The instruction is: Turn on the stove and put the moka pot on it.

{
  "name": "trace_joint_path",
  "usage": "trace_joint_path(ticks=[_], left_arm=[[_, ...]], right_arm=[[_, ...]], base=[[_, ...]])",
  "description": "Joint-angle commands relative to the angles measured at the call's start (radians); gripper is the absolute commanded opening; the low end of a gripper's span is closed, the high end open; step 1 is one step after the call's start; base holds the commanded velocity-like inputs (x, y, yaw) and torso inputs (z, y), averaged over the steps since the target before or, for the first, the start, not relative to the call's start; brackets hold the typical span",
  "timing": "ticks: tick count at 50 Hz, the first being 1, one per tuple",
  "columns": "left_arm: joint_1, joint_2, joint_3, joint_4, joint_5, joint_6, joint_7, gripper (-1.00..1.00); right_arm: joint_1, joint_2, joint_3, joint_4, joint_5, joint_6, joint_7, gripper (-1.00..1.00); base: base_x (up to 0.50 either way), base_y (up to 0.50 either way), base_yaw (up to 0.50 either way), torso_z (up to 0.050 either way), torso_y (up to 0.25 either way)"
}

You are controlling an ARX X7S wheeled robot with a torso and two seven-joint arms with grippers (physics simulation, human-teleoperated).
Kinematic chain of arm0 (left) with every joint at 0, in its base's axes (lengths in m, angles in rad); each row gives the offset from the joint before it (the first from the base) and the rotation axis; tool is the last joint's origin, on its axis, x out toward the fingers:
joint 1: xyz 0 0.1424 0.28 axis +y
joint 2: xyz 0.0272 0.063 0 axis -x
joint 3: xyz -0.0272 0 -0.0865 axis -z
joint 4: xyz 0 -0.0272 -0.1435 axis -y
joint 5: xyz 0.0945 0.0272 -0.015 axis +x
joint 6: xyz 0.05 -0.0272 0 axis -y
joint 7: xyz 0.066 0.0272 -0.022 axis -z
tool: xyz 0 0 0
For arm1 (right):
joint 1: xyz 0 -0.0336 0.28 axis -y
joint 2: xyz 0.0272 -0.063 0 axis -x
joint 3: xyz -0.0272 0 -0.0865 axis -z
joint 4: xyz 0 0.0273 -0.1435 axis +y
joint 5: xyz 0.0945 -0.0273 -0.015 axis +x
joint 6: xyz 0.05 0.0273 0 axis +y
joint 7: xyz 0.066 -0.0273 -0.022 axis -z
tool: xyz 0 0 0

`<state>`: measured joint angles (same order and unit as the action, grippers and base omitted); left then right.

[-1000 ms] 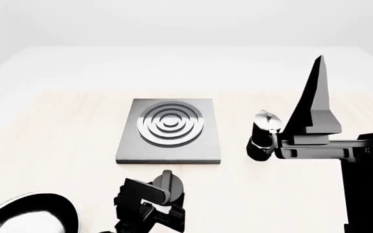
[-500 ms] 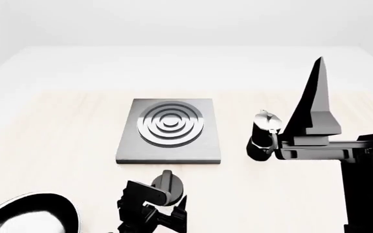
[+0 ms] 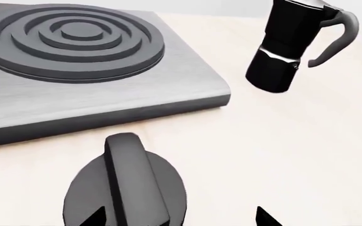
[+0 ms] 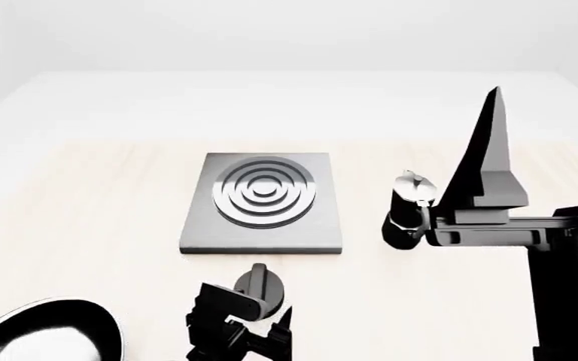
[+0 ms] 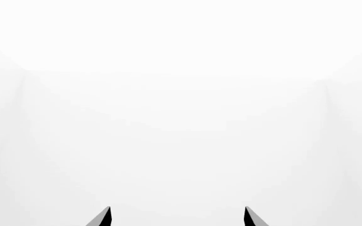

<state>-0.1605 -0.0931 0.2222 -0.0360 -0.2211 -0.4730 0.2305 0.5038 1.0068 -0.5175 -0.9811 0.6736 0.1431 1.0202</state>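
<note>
The knob [image 3: 126, 188] lies just ahead of the spread left claw [image 3: 179, 217], not yet gripped. Its raised ridge should be centred between the jaws before pinching and turning. The right claw [image 5: 176, 215], spread too, is pointed upward beside the moka pot [image 4: 406, 209].

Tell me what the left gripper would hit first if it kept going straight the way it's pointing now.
Most likely the knob: it sits right ahead of the open left gripper, between its fingertips. Beyond it lies the stove edge. Depth is hard to judge, so how near the knob is remains unclear.
</note>
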Motion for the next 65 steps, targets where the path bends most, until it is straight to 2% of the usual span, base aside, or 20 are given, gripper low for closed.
trace_joint_path(ticks=[1, 28, 36, 49, 65], left_arm=[[-0.008, -0.002, 0.017, -0.033, -0.014, 0.022, -0.003, 1.0], [-0.009, -0.003, 0.083, -0.041, -0.043, 0.032, -0.006, 1.0], [-0.002, -0.012, 0.125, 0.051, -0.045, -0.015, -0.017, 1.0], [-0.081, -0.017, 0.151, 0.117, -0.049, -0.101, -0.046, 1.0], [-0.125, -0.031, 0.131, 0.188, -0.061, -0.098, -0.083, 1.0]], right_arm=[[-0.007, 0.002, -0.005, 0.007, -0.005, -0.012, -0.001, 1.0], [-0.026, 0.002, -0.021, 0.019, -0.029, -0.035, -0.002, 1.0], [0.006, 0.009, -0.015, 0.004, 0.005, -0.011, 0.006, 1.0], [-0.012, 0.011, -0.02, 0.021, -0.005, -0.036, 0.001, 1.0], [-0.051, 0.006, -0.034, 0.046, -0.048, -0.073, -0.012, 1.0]], base=[[0.0, 0.0, 0.0, 0.0, 0.0], [0.0, 0.0, 0.0, 0.0, 0.0], [0.0, 0.0, 0.0, 0.0, 0.0], [0.0, 0.0, 0.0, 0.0, 0.0], [0.0, 0.0, 0.0, 0.0, 0.0]])
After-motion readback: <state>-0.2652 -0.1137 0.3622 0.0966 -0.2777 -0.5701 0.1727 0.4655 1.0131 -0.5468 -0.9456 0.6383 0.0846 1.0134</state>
